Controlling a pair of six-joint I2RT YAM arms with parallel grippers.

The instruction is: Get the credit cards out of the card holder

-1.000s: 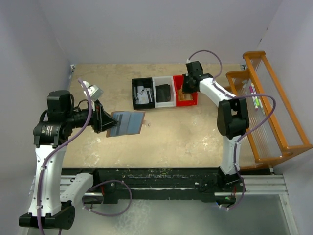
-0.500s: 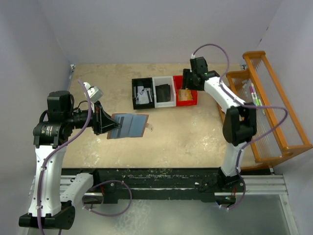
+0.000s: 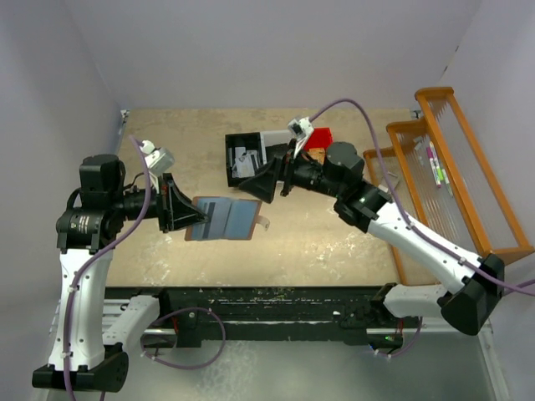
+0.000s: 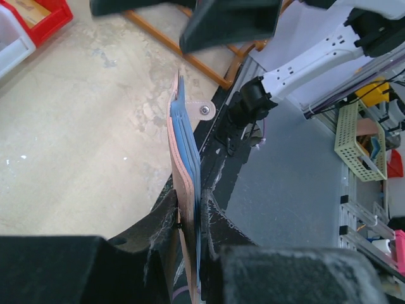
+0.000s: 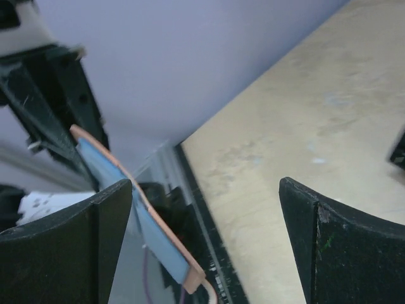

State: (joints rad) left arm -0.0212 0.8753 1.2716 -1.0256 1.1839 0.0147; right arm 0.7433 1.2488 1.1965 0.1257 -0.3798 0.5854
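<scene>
Card holder [image 3: 226,219] is open flat, blue-grey inside facing up, at 8 o'clock from table [image 3: 334,238] centre. It looks lifted off the surface. Snap tab [image 3: 263,222] sticks out at its 3 o'clock edge.

Left gripper [image 3: 194,219] pinches the holder's 9 o'clock edge, fingers pressed onto both faces. Left wrist view shows it edge-on: pink skin on the left, blue layers on the right, the near end clamped between the 2 black fingers [image 4: 158,231]. Can't tell whether any cards sit in the slots.

Right gripper [image 3: 259,189] hangs at 1 o'clock of the holder, close but not touching. Its fingers are spread wide with nothing between them. Right wrist view has both fingers [image 5: 69,253] at the frame's sides, and the holder [image 5: 120,190] shows just inside the left one, further off.

Flat grey cards [image 3: 243,159] lie in a black bin [image 3: 230,164] at 12 o'clock of the holder. How many, can't tell. A white bin [image 3: 273,139] touches the black one at its 3 o'clock side, mostly hidden by the right arm. A red bin [image 3: 320,138] sits at 3 o'clock of that, also part covered.

An orange wooden rack [image 3: 468,192] stands along the table's 3 o'clock edge, well apart from the holder.
</scene>
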